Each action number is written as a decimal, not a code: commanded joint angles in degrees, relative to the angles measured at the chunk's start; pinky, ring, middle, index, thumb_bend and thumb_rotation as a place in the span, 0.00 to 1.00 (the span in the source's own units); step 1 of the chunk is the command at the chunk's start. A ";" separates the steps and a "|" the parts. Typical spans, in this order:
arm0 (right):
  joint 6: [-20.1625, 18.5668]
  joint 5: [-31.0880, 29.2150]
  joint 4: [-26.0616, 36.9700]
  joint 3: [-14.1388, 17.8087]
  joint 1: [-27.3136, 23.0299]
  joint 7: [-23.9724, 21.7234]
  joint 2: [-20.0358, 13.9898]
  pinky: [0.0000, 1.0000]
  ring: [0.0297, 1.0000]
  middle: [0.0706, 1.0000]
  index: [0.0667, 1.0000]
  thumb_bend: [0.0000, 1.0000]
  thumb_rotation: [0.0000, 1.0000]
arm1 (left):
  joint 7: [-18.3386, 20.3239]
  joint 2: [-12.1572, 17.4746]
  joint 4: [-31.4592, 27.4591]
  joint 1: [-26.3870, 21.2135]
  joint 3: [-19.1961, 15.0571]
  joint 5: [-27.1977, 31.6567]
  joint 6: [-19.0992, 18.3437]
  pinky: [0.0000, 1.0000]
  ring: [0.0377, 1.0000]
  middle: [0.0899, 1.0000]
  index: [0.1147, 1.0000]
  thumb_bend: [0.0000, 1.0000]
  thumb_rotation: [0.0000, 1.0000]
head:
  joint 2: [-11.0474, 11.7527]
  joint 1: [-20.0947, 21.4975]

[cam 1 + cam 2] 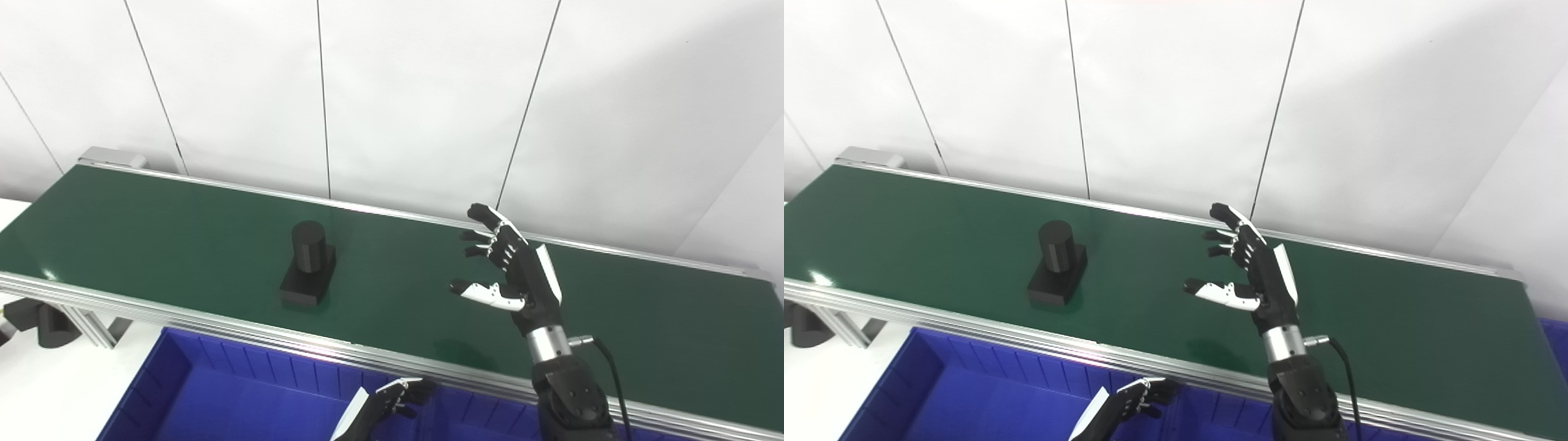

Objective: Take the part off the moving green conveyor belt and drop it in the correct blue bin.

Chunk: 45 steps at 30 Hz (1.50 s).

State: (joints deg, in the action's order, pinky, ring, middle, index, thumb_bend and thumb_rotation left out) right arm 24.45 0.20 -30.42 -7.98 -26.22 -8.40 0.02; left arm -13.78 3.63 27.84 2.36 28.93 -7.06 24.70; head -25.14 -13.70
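A black part (308, 264), a cylinder upright on a square base, stands on the green conveyor belt (153, 226) left of centre. My right hand (511, 269) is raised over the belt to the right of the part, open, fingers spread toward it, well apart from it. My left hand (392, 401) is low at the bottom edge over the blue bin (208, 392), fingers loosely curled, holding nothing.
The belt's aluminium rail (184, 318) runs between the belt and the blue bin. A bin divider shows near the left hand. A black object (52, 324) lies under the belt frame at far left. White wall panels stand behind the belt.
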 commanded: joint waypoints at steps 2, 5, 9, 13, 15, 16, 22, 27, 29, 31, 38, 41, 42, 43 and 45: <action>2.43 -0.94 -0.25 0.34 -3.61 -1.09 0.89 0.62 0.74 0.87 0.85 0.94 0.24 | -0.80 -0.94 -0.83 -1.40 0.16 -0.29 2.23 0.69 0.75 0.76 0.73 0.84 0.14 | -0.15 -1.30; 2.44 -1.21 -1.37 0.45 -4.64 -1.87 0.98 0.62 0.74 0.87 0.85 0.95 0.21 | -0.50 -1.41 -0.85 -1.36 -0.17 -0.10 2.23 0.69 0.75 0.76 0.72 0.85 0.13 | -0.20 -1.97; 2.46 0.07 -1.99 0.10 -5.35 -1.08 1.34 0.59 0.73 0.87 0.84 0.96 0.23 | -0.96 -1.29 -1.03 -1.20 -0.13 -1.18 2.23 0.69 0.75 0.76 0.73 0.84 0.15 | -0.15 -1.33; 2.46 0.71 -2.73 -0.30 -5.64 -0.90 1.57 0.57 0.74 0.88 0.85 0.94 0.22 | -0.95 -1.23 -1.06 -1.20 -0.19 -0.86 2.23 0.68 0.74 0.76 0.73 0.85 0.14 | 0.70 -1.29; 2.46 0.94 -3.34 -0.32 -5.83 -0.65 1.70 0.57 0.74 0.88 0.84 0.92 0.20 | -0.88 -1.23 -0.92 -1.23 -0.22 -0.69 2.23 0.69 0.75 0.76 0.72 0.85 0.13 | 0.91 -1.32; 2.46 1.26 -3.76 -0.34 -6.00 -0.30 1.72 0.58 0.74 0.88 0.85 0.92 0.19 | -0.96 -1.19 -0.85 -1.27 -0.12 -0.73 2.23 0.69 0.75 0.76 0.72 0.85 0.13 | 0.91 -1.32; 2.47 3.38 -7.58 -0.81 -8.17 2.03 1.80 0.57 0.73 0.89 0.85 0.91 0.20 | -1.64 -0.98 -0.79 -1.30 0.22 -1.33 2.23 0.68 0.74 0.75 0.73 0.85 0.13 | 0.93 -0.67; 2.47 4.14 -10.48 -0.84 -10.29 3.46 1.48 0.58 0.72 0.88 0.85 0.91 0.20 | -1.52 -0.96 -0.92 -1.19 0.41 -0.94 2.23 0.69 0.75 0.75 0.73 0.86 0.13 | 0.60 -0.45; 2.47 4.03 -11.76 -0.67 -10.97 3.88 1.40 0.58 0.72 0.87 0.85 0.92 0.18 | -1.48 -0.92 -1.01 -1.15 0.47 -0.82 2.23 0.69 0.75 0.76 0.73 0.86 0.13 | 0.51 -0.37; 2.47 4.18 -12.79 -0.54 -11.43 4.43 1.36 0.58 0.71 0.87 0.85 0.93 0.17 | -1.57 -0.86 -1.10 -1.14 0.60 -0.81 2.23 0.69 0.75 0.76 0.73 0.86 0.13 | 0.40 -0.03; 2.47 4.41 -16.63 -0.54 -12.84 6.15 1.28 0.57 0.70 0.85 0.84 0.96 0.19 | -1.21 -0.70 -1.80 -0.56 0.66 -0.77 2.23 0.69 0.75 0.76 0.73 0.86 0.14 | 0.07 1.08; 2.47 3.77 -18.05 -0.39 -13.24 5.69 1.33 0.58 0.71 0.85 0.85 0.96 0.18 | -1.18 -0.60 -2.20 -0.47 0.79 -0.63 2.23 0.69 0.75 0.76 0.73 0.86 0.13 | 0.14 1.09; 2.47 3.63 -18.68 -0.37 -13.40 5.59 1.36 0.58 0.71 0.85 0.85 0.96 0.18 | -1.05 -0.61 -2.19 -0.48 0.77 -0.46 2.23 0.69 0.75 0.76 0.73 0.86 0.13 | 0.11 1.09; 2.48 3.54 -19.09 -0.38 -13.51 5.54 1.37 0.59 0.72 0.85 0.85 0.96 0.18 | -0.96 -0.61 -2.17 -0.48 0.75 -0.33 2.23 0.69 0.75 0.76 0.73 0.86 0.12 | 0.08 1.12; 2.48 3.55 -19.94 -0.52 -13.75 5.52 1.39 0.60 0.73 0.85 0.85 0.96 0.19 | -0.96 -0.59 -2.06 -0.54 0.83 -0.27 2.23 0.69 0.75 0.76 0.73 0.86 0.12 | -0.01 1.19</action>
State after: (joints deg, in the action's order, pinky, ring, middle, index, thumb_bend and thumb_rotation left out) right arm 24.54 4.56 -50.82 -8.58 -36.69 -2.73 1.12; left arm -14.80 3.23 27.13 2.53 29.57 -7.49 24.70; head -25.14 -12.57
